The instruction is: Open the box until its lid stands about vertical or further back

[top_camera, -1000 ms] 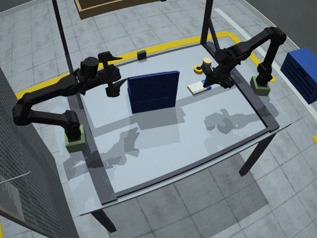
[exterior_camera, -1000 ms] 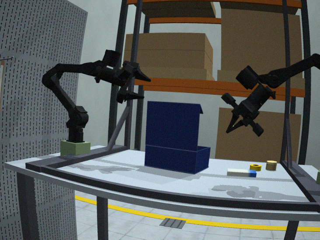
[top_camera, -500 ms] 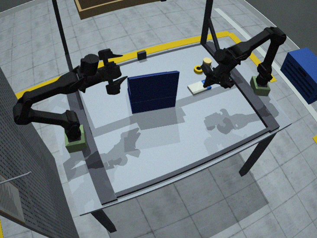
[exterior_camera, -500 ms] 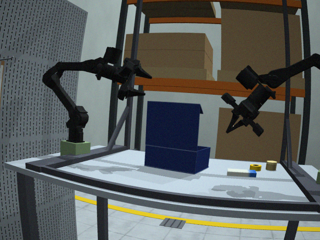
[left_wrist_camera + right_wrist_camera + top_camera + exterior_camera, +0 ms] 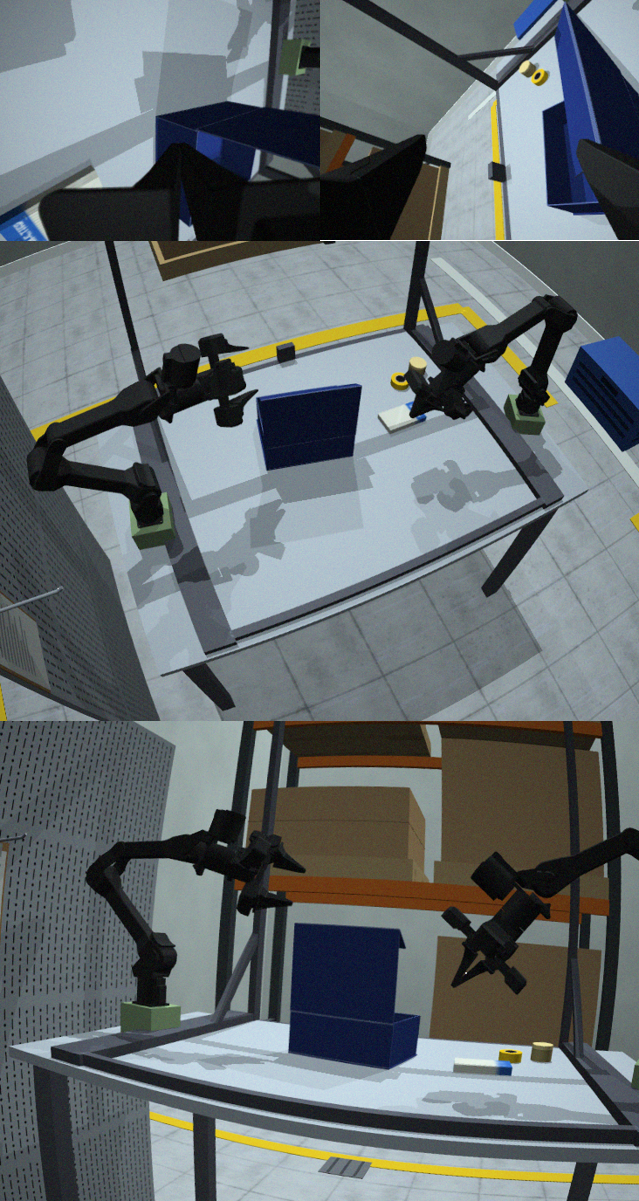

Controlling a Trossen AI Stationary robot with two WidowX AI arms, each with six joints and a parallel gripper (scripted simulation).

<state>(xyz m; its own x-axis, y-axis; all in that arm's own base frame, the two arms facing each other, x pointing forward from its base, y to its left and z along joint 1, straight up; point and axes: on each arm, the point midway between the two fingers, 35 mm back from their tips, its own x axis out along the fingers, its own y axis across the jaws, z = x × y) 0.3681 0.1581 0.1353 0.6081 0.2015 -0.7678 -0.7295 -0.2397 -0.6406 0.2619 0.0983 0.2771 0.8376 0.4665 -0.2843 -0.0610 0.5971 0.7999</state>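
Observation:
The dark blue box body point(image 5: 311, 451) point(image 5: 338, 1036) point(image 5: 556, 153) stands upright on the table. Its lid point(image 5: 310, 419) point(image 5: 346, 971) point(image 5: 286, 132) stands about vertical above the hinge line. The flap point(image 5: 401, 939) hangs angled from the lid's top edge on the box's open side. My left gripper point(image 5: 412, 414) point(image 5: 455, 985) point(image 5: 178, 149), at the right in the top and exterior views, is shut and empty, clear of the box. My right gripper point(image 5: 251, 369) point(image 5: 298, 887) point(image 5: 501, 144), at the left, is open and empty, a little beside and above the lid's top corner.
A white-and-blue carton point(image 5: 395, 420) point(image 5: 475, 1066) point(image 5: 18, 226), a yellow ring point(image 5: 395, 382) point(image 5: 510, 1059) and a tan cylinder point(image 5: 417, 366) point(image 5: 541, 1052) point(image 5: 526, 68) lie near the left gripper. A dark block point(image 5: 285, 352) point(image 5: 496, 172) stands at the table's far edge. Frame posts rise at the table's sides.

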